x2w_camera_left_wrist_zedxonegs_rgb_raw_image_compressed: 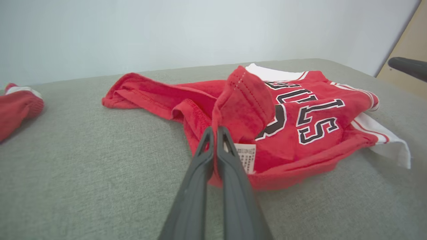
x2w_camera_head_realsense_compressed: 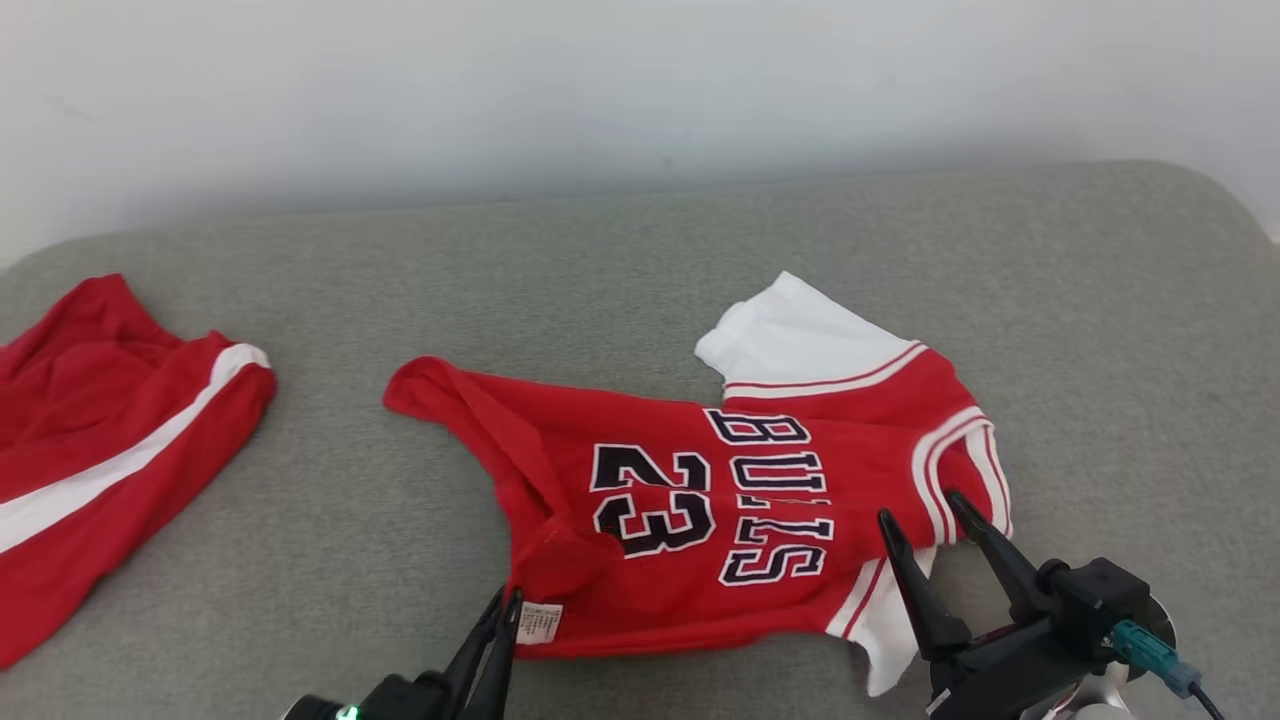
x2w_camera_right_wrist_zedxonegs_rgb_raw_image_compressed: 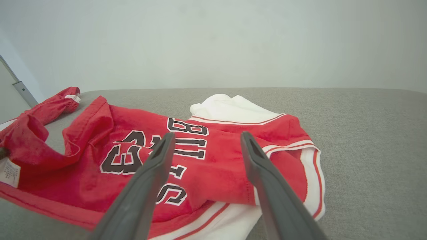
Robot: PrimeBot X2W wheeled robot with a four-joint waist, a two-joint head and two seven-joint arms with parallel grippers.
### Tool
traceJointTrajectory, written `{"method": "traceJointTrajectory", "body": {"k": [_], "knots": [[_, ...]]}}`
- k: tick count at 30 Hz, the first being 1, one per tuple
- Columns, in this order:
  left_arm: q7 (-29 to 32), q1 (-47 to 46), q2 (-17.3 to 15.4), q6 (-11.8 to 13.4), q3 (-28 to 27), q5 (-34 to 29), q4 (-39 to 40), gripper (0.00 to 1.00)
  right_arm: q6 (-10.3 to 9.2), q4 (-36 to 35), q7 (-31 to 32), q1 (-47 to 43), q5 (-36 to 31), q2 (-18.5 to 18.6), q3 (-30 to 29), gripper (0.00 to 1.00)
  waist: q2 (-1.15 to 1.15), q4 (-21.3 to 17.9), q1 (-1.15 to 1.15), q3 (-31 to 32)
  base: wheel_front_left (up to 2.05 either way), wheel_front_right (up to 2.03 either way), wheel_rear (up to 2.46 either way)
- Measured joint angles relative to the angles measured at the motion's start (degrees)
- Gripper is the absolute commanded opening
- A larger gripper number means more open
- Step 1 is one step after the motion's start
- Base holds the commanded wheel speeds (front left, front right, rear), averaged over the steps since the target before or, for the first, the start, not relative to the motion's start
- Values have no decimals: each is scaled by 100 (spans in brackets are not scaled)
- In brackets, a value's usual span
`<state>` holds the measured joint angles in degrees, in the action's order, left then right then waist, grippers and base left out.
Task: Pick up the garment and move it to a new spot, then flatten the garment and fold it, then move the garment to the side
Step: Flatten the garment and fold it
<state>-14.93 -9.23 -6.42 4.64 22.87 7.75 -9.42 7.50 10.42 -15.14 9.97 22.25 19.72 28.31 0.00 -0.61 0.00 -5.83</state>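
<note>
Bg now: pale plain wall [x2w_camera_head_realsense_compressed: 640, 80] up top, grey fabric surface [x2w_camera_head_realsense_compressed: 620, 260] w/ rounded corners below, soft even light.

Grey fabric surface [x2w_camera_head_realsense_compressed: 640, 250], red jersey [x2w_camera_head_realsense_compressed: 680, 520] lying mid-right, red white-striped garment [x2w_camera_head_realsense_compressed: 100, 440] at left

The left gripper [x2w_camera_head_realsense_compressed: 505, 600] comes up from the lower left. Its two dark fingers [x2w_camera_left_wrist_zedxonegs_rgb_raw_image_compressed: 200, 160] are pressed tight together, pinching the hem of the red jersey [x2w_camera_head_realsense_compressed: 640, 580] right beside the label. The right gripper [x2w_camera_head_realsense_compressed: 920, 507] sits at the lower right with its long fingers leaning up and leftward. They are spread wide and grip nothing. A teal connector [x2w_camera_head_realsense_compressed: 1150, 650] is plugged in at its wrist.
</note>
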Motion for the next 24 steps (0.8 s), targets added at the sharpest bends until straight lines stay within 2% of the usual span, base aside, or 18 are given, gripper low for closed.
{"method": "traceJointTrajectory", "body": {"k": [3,4,5,6,7,8,10,24], "knots": [[0,203,94,21,-216,80,96,0,0,16,-1,-1,44,25,3,100,0,137,0,48,0,0,0],[0,264,125,19,-267,92,99,7,-1,25,0,-1,44,44,5,100,0,181,0,63,0,0,0],[0,320,145,0,-307,93,91,29,0,26,0,-2,45,52,14,100,0,221,0,77,0,0,0],[0,372,171,0,-367,110,99,59,0,31,0,-2,49,59,29,100,0,261,0,90,0,0,0],[0,408,191,-4,-411,132,98,51,0,32,-1,-2,51,59,40,100,0,295,0,102,0,0,0],[0,448,212,-8,-457,132,98,56,0,37,0,-2,53,62,41,100,0,327,0,113,0,0,0],[0,529,244,-8,-552,132,100,100,0,42,0,-2,68,68,37,100,0,379,0,129,0,0,0],[0,874,327,-101,-1039,22,188,100,0,41,0,-17,75,70,-26,100,0,577,0,79,0,0,0]]}}
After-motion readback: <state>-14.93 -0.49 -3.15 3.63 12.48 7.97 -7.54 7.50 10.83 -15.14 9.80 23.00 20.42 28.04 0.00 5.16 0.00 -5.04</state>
